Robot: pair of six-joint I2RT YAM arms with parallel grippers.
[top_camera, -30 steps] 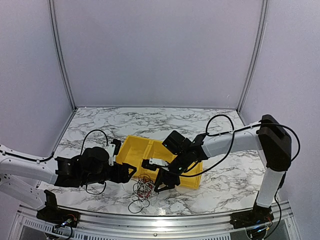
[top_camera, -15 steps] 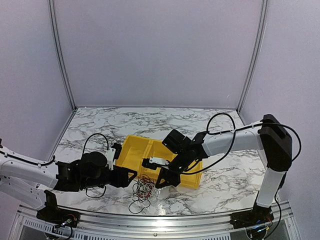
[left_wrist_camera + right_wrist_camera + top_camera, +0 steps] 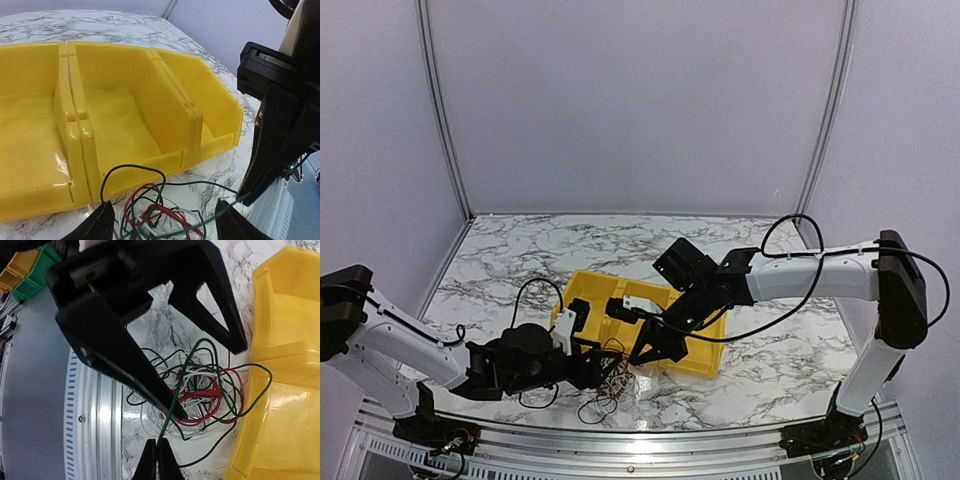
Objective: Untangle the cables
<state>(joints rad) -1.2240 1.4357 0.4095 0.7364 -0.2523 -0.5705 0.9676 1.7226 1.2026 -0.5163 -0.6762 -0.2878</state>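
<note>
The cables (image 3: 200,390) lie knotted by the surface's near edge, just before the yellow bins (image 3: 582,300). The right gripper (image 3: 156,456), jaws shut, pinches one green wire (image 3: 175,405). The left gripper (image 3: 165,222), jaws wide and empty, straddles the knot. Pulling unanchored may drag or tighten it.

The top camera sits high up behind both arms and looks down and forward. It is far off, so it sees the whole surface (image 3: 520,250), the yellow bin (image 3: 588,295) and the cables (image 3: 605,385). The left wrist camera sits low and close. It looks across the cables at the open front of the bin, with the right end effector (image 3: 245,192) at its right side. The right wrist camera looks almost straight down from very close, past the left end effector (image 3: 210,380). All three views share the cables and the near side of the bin.
</note>
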